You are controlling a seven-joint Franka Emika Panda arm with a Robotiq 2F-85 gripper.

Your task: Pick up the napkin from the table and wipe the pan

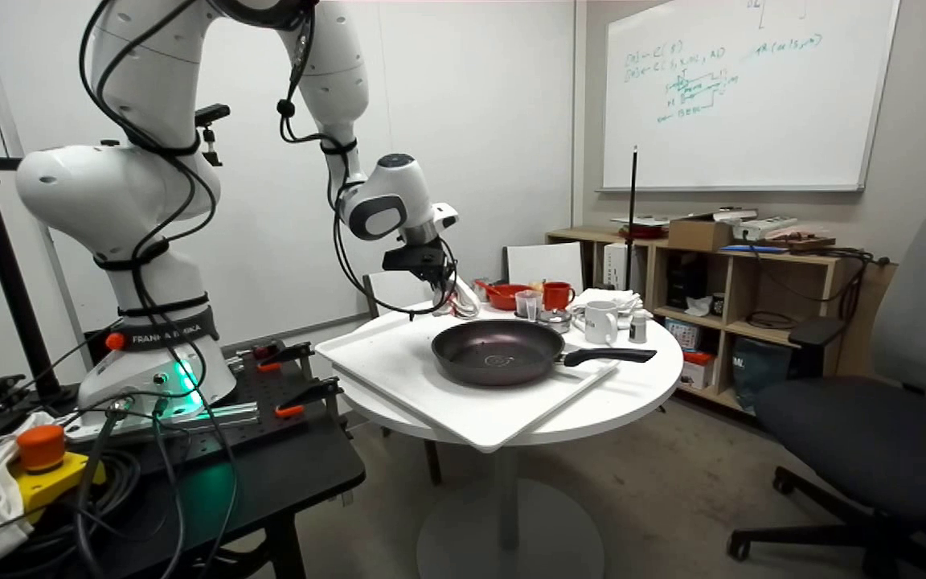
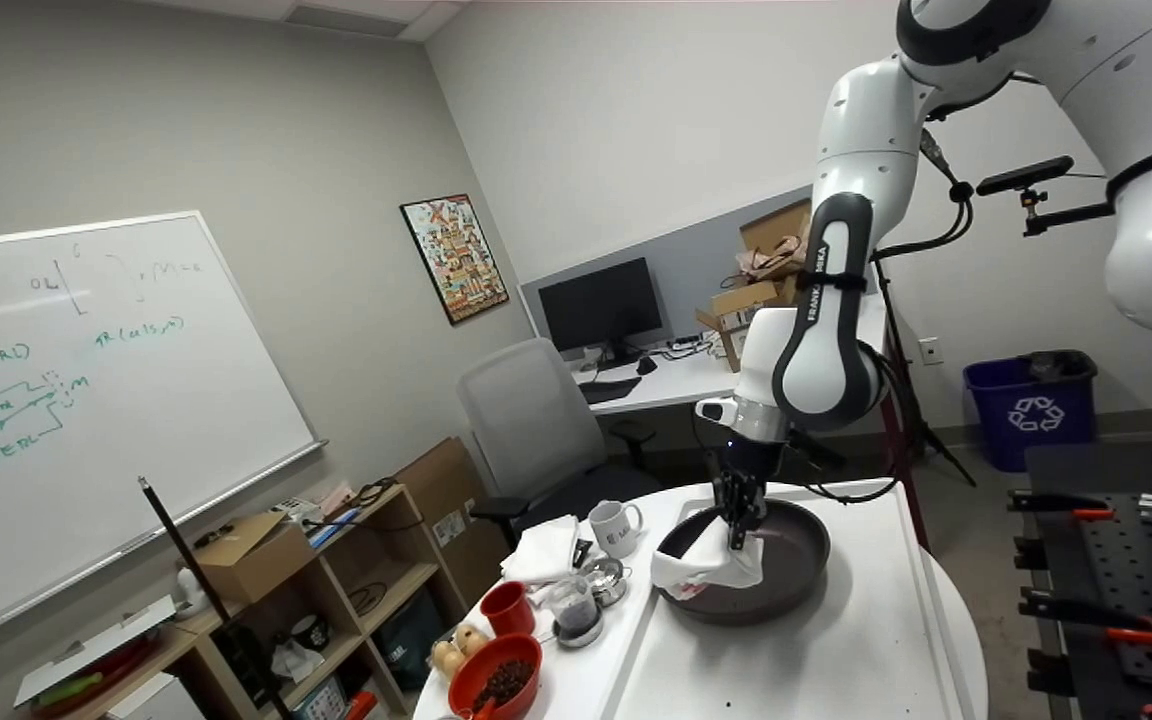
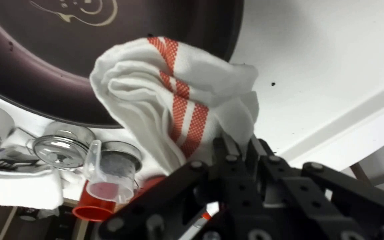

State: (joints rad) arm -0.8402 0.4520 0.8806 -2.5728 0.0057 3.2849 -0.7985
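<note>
Fingers (image 3: 219, 151) pinch red-striped cloth napkin (image 3: 178, 100) in the air beyond the rim of the frying pan (image 1: 498, 354)

Drawn close together, the fingers hold one end of the white napkin between them, while its folded layers jut out ahead. In the wrist view the fingertips stand outside the pan's rim and the cloth's free end reaches across it, toward the dark base. In an exterior view the gripper (image 2: 738, 540) points downward with the napkin hanging at its tip. That cloth hangs in the air, clear of the pan.

The pan sits flat on the white tray (image 1: 503, 418), which lies on the round table (image 1: 640, 390). A few dark specks (image 3: 11, 46) show inside the pan, so there seems to be something to wipe.

Judging from this, the picking-up is done and the wiping is at its threshold. The next move probably calls for carrying the cloth inward past the rim, then lowering it until the folds lie on the pan's base, and sweeping with light pressure, fabric between fingertips and coating. Too hard a push might slide the pan across the tray. A swing the wrong way could reach the clear plastic cup (image 3: 115, 173) and the red mug (image 1: 557, 295), which stand near the pan.
</note>
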